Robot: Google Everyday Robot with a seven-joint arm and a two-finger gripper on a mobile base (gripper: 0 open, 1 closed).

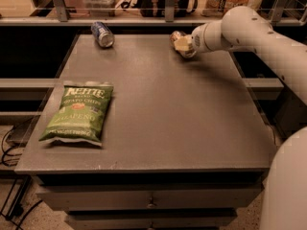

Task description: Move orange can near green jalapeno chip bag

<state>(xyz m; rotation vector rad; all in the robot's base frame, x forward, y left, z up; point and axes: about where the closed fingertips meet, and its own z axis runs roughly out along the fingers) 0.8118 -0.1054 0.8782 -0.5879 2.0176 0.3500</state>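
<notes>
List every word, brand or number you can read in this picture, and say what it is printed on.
"KETTLE": top of the green jalapeno chip bag.
"JALAPENO": lower on the same bag, faint; its other small print is blurred.
Blue can: label unreadable.
Orange can, at the gripper at the far right of the table: nothing readable.

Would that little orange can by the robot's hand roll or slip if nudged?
Probably it would roll: the orange can is round and seems to lie on its side, like the blue can. Its metal looks smooth, so the gripper, at the can on the far side of the table, might slip. Being small, it is likely light.
</notes>
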